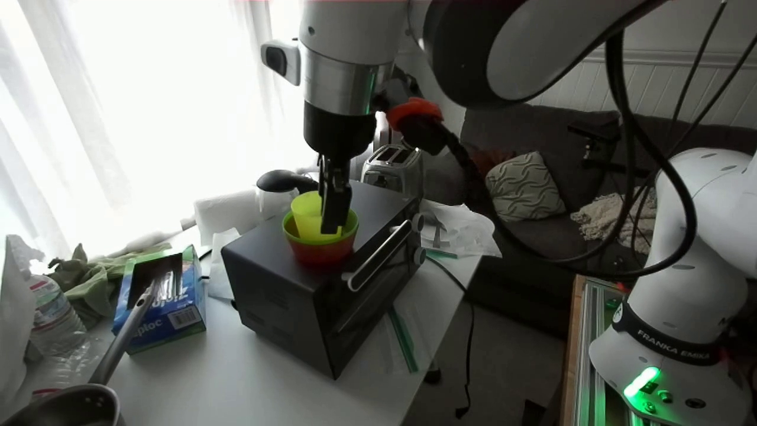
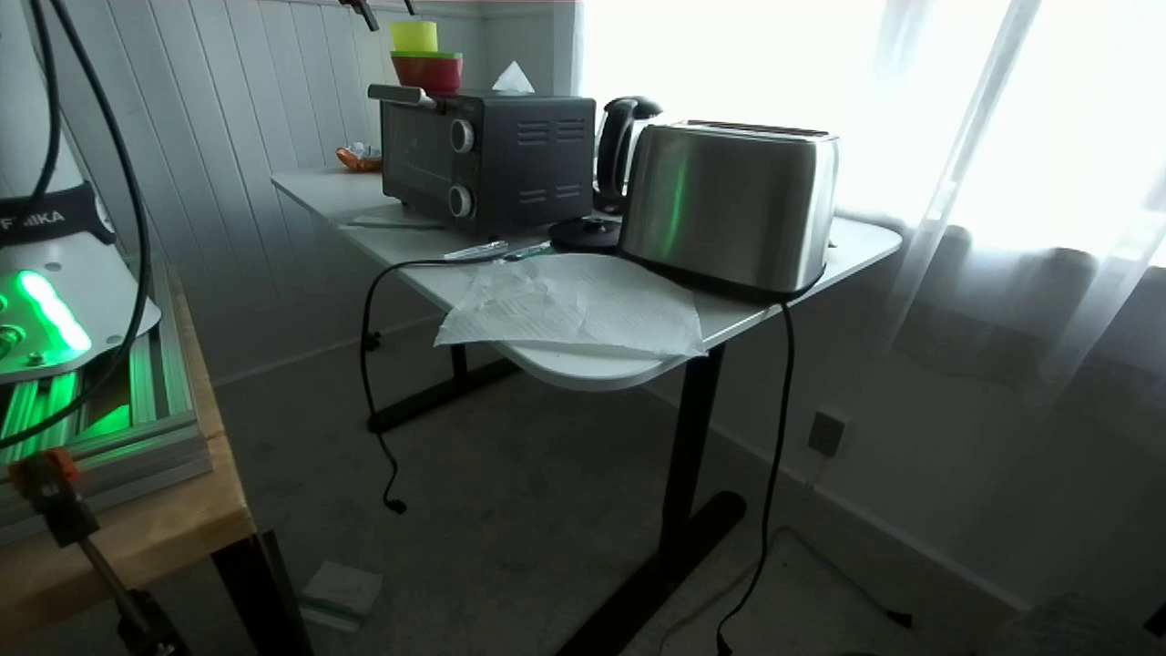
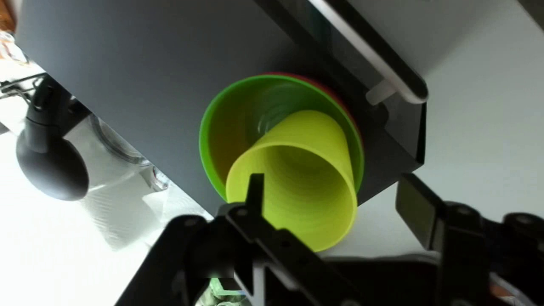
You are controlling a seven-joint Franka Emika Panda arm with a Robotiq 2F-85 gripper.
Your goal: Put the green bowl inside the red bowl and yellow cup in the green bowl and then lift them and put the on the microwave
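Observation:
The black microwave (image 1: 260, 260) stands on the white table, with its silver handle (image 1: 378, 255) across the front. The red bowl (image 1: 322, 254) sits on top of it near the front edge. The green bowl (image 3: 205, 140) is nested in the red bowl; only a sliver of red (image 3: 333, 95) shows in the wrist view. The yellow cup (image 3: 297, 191) stands inside the green bowl, toward one side, its mouth facing my wrist camera. My gripper (image 1: 334, 223) is open and empty above the stack. In an exterior view the fingertips (image 2: 386, 15) are near the cup's rim, apart from it.
A silver toaster (image 2: 729, 205) and a kettle with a black handle (image 2: 619, 150) stand beside the microwave. A blue Ziploc box (image 1: 162, 302), a pan (image 1: 65, 405) and a water bottle (image 1: 53, 313) are on the table. Paper towel (image 2: 574, 305) hangs over the table edge.

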